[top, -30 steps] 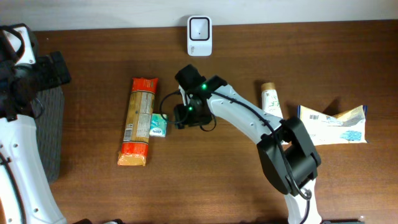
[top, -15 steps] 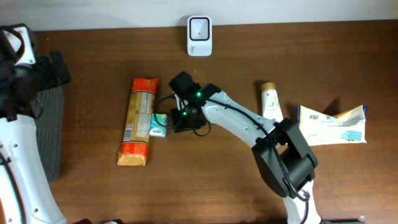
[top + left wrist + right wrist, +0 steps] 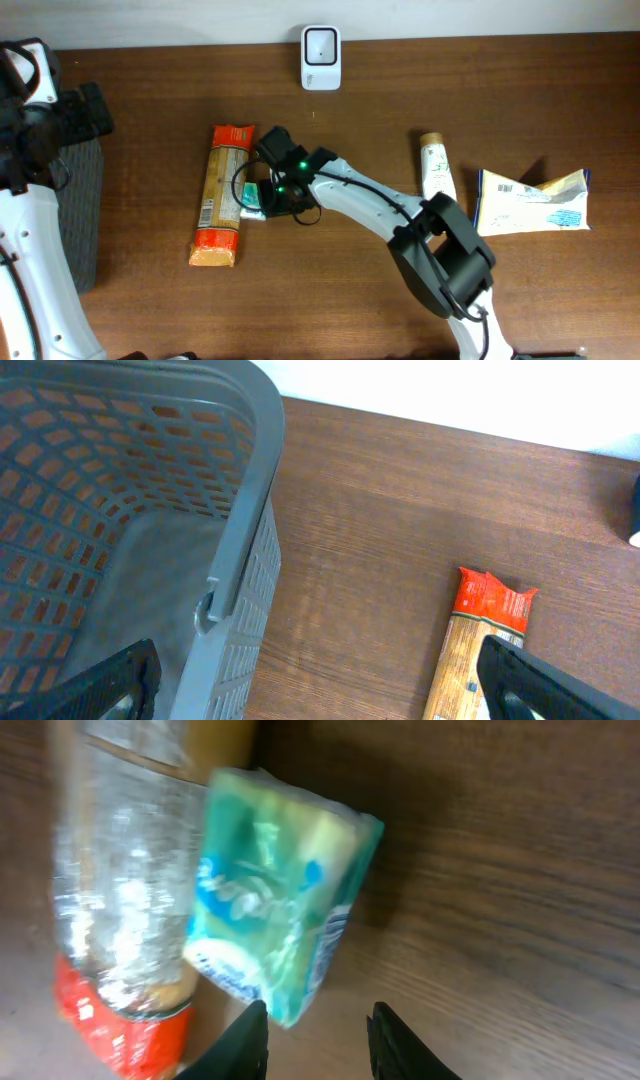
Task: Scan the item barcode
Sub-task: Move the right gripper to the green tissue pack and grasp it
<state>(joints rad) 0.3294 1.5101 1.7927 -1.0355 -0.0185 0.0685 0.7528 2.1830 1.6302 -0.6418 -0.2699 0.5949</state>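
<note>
1. Right gripper [image 3: 318,1042] hangs over the teal packet [image 3: 280,890], its fingers narrowly apart; the packet's near corner sits by one finger; whether it is pinched I cannot tell.
2. That packet lies flat on the table [image 3: 330,290], touching the pasta pack [image 3: 220,195] at its 9 o'clock; the white scanner [image 3: 321,45] stands well apart at 1 o'clock.
3. Risks: a corner-only grip could let the slick wrap slip or swing, hiding the barcode; closing fingers could snag or shove the pasta pack.
4. Left gripper [image 3: 320,695] is spread wide and empty, above the grey basket [image 3: 120,510] at far 9 o'clock.
</note>
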